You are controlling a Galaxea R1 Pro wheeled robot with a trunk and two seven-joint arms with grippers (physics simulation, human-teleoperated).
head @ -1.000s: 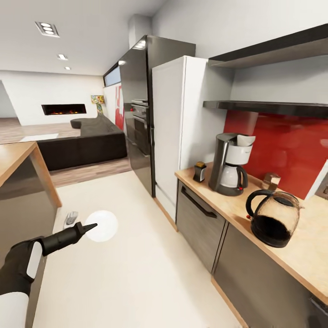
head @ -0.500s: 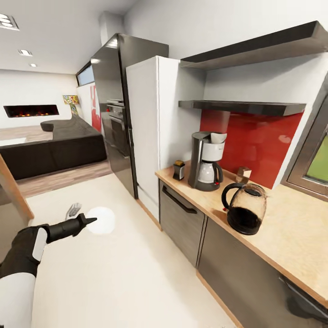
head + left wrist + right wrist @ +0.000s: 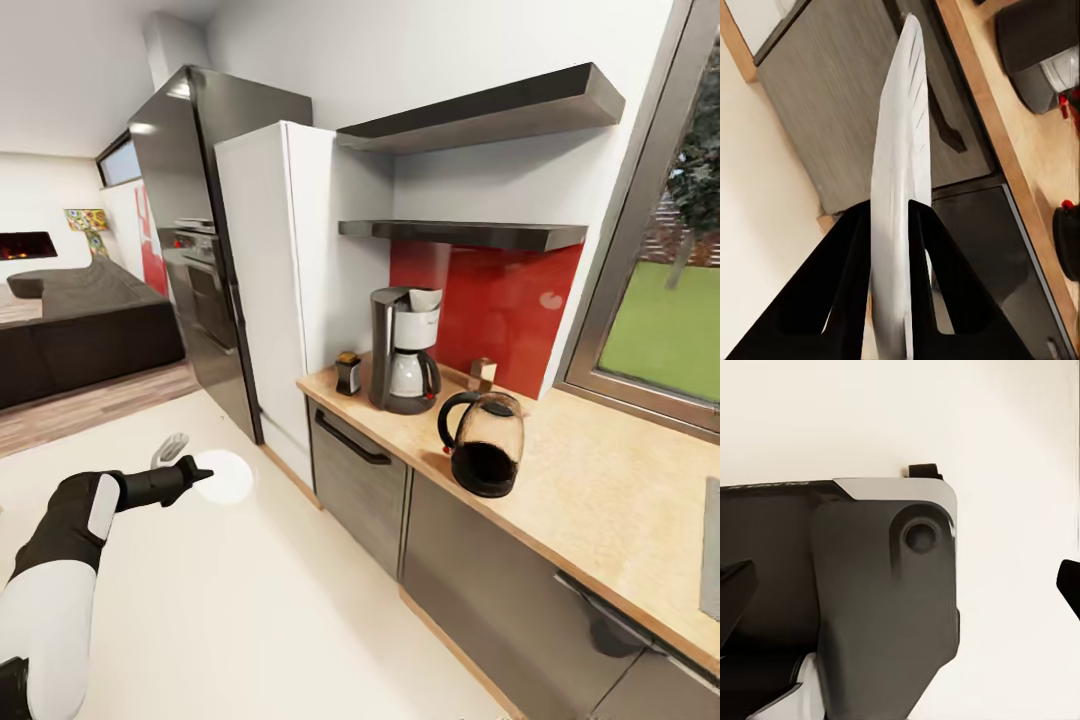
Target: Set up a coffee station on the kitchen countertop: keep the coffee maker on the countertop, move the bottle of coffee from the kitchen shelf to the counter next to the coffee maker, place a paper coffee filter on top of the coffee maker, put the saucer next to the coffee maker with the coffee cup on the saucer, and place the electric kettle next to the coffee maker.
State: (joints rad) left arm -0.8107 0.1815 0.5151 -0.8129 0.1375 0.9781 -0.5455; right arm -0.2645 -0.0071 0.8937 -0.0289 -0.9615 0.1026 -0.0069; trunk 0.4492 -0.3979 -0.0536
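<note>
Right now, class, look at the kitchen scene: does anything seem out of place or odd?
One thing stands out: the saucer is not on the counter but out over the floor, clamped on edge in the left pincer. On the counter, the coffee maker and kettle stand upright, with no spill visible.

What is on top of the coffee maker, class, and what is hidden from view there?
An off-white paper coffee filter sits in the top of the coffee maker. Its upper edge shows; the part down inside the white basket is covered.
</note>
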